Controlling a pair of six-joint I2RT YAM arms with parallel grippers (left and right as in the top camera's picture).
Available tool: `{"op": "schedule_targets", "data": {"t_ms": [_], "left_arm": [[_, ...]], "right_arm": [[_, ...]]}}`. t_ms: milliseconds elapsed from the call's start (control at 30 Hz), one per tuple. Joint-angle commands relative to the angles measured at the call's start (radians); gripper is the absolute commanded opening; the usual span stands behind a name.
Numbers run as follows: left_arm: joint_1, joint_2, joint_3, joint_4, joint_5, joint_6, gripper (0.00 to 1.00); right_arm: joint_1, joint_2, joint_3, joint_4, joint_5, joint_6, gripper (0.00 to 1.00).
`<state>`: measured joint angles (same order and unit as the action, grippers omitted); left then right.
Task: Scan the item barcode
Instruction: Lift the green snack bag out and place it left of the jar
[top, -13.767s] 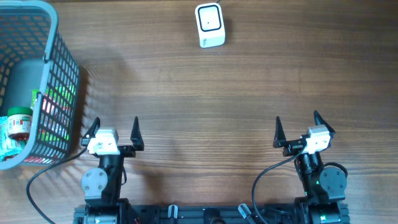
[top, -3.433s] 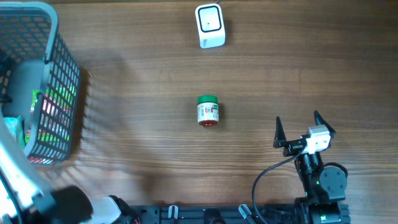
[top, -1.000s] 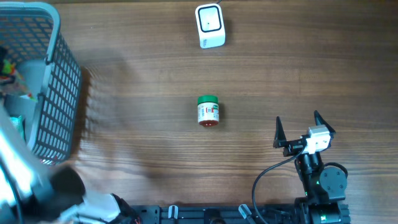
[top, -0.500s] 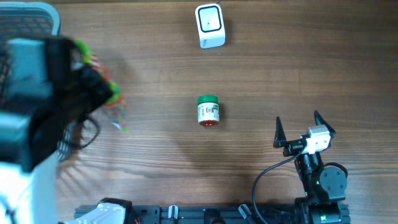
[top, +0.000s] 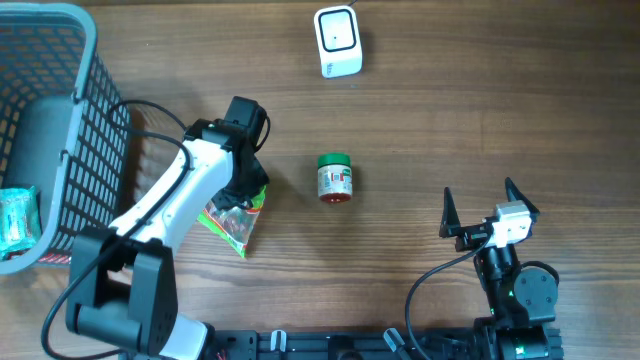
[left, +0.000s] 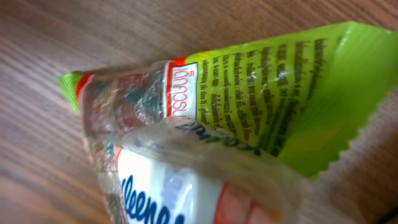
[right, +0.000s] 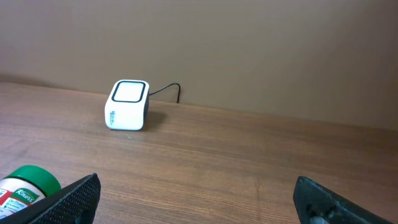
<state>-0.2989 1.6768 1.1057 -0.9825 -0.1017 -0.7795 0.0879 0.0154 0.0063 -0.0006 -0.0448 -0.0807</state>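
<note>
Two things have changed in the last second: the left arm has swung out of the basket (top: 100, 150) at the far left, and a green snack packet (top: 232, 218) has come out with it. The left pincer (top: 240, 195) is closed on that packet, which sits on or just above the counter (top: 450, 110); which of the two cannot be told. It is left of the green-lidded jar (top: 334, 180) lying mid-counter and well apart from the white scanner (top: 337, 40) at the far edge. In the left wrist view the packet takes up much of the frame, and no barcode can be made out. The item is in hand, then, but the scan looks not yet done. The packet probably has to travel to the far side with its code turned toward the scanner. The right pincer (top: 481, 203) stands wide open and empty at the near right.
</note>
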Motion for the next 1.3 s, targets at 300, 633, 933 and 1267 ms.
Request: {"op": "schedule_targets", "data": {"t_ms": [300, 633, 933, 1267], "left_arm": [[-0.020, 0.044, -0.007, 0.020, 0.008, -0.012, 0.75], [-0.019, 0.043, 0.044, 0.003, 0.132, 0.226, 0.43], [-0.019, 0.018, 0.146, -0.178, 0.131, 0.360, 0.92], [-0.019, 0.011, 0.121, -0.148, 0.373, 0.526, 0.91]], "right_arm": [[-0.004, -0.006, -0.001, 0.002, -0.009, -0.006, 1.00], [-0.004, -0.006, -0.001, 0.002, -0.009, -0.006, 1.00], [-0.004, -0.006, -0.001, 0.002, -0.009, -0.005, 1.00], [-0.004, -0.006, -0.001, 0.002, -0.009, -0.005, 1.00]]}}
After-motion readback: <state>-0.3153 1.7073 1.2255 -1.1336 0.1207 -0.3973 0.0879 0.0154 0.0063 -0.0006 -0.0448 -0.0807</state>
